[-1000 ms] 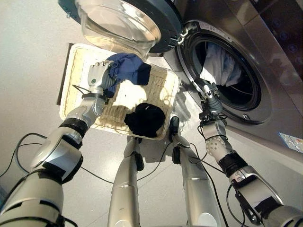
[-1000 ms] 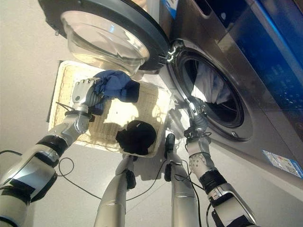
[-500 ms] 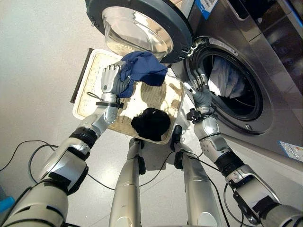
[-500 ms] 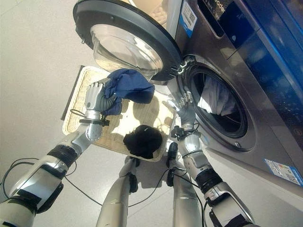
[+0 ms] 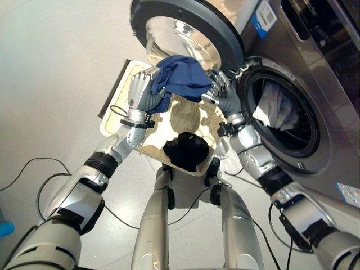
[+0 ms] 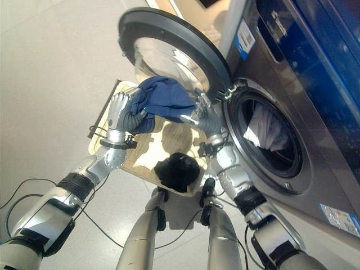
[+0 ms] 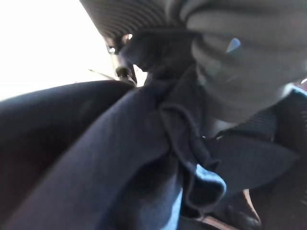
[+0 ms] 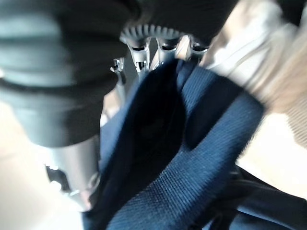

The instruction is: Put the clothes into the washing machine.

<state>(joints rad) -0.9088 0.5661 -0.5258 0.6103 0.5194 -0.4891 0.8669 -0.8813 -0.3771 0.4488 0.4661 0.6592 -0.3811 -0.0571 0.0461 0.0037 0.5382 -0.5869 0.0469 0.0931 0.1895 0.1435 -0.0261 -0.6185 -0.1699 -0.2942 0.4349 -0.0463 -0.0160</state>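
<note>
A dark blue garment (image 5: 181,76) hangs bunched above the wicker basket (image 5: 188,116), just below the open washer door (image 5: 185,31). My left hand (image 5: 139,95) is shut on its left side, and the cloth (image 7: 120,158) fills the space past that hand's fingers. My right hand (image 5: 223,97) is at the garment's right edge with straight, spread fingers (image 8: 139,52) against the blue cloth (image 8: 192,167). A black garment (image 5: 187,151) lies at the basket's near end. The washer drum (image 5: 284,115) stands open to the right with white cloth (image 5: 274,109) inside.
The round door with its glass bowl (image 6: 169,56) swings out over the far end of the basket, close above both hands. The washer's steel front (image 6: 315,185) runs along the right. Pale floor (image 5: 50,67) lies to the left of the basket.
My left hand has lifted the blue garment up out of the basket toward the door. My right hand has moved from the drum's rim leftward to the garment. The camera has also shifted.
</note>
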